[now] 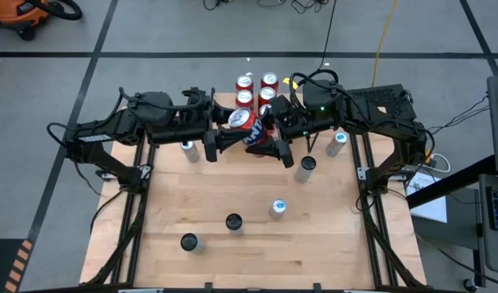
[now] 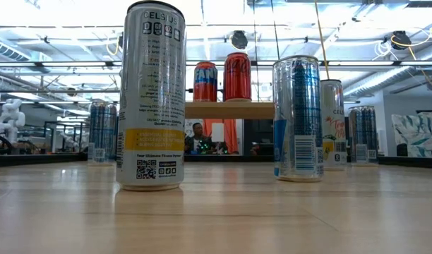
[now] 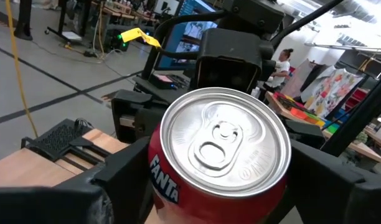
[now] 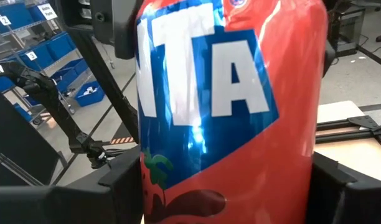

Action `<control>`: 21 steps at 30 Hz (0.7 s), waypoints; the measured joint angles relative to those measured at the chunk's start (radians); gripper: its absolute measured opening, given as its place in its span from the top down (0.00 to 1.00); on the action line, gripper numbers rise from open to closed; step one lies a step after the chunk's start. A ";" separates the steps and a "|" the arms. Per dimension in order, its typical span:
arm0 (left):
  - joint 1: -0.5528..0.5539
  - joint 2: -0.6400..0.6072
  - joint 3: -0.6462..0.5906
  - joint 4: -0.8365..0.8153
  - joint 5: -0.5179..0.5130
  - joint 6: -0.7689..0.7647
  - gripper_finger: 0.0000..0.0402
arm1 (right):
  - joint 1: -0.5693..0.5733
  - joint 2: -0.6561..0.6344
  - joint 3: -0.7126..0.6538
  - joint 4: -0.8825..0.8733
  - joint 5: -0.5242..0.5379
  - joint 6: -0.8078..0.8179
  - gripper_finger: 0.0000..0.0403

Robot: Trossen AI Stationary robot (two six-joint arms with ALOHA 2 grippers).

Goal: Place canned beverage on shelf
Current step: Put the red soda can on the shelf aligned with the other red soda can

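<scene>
Above the wooden tabletop [image 1: 257,244], both end effectors clasp the Fanta can [image 1: 243,120].

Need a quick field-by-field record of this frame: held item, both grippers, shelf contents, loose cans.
held item: red Fanta can, off the table, between both arms
right gripper: shut on the Fanta can
left gripper: fingers on either side of the can's top end; grip unclear
shelf: five red cans on top, at the table's far edge
loose cans: six tall slim cans upright on the table
</scene>
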 joint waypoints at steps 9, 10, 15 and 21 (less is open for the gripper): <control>0.000 0.000 0.000 -0.020 0.002 -0.001 0.28 | 0.000 0.000 0.000 -0.006 -0.001 0.004 0.28; 0.000 0.000 0.000 -0.020 0.002 -0.001 0.28 | 0.000 0.000 0.000 -0.007 -0.003 0.007 0.27; 0.000 0.001 -0.002 -0.041 0.011 0.017 0.28 | 0.000 -0.009 0.000 -0.059 -0.014 0.034 0.20; 0.000 0.002 -0.002 -0.034 0.048 0.088 0.28 | -0.001 -0.034 0.003 -0.123 -0.031 0.037 0.13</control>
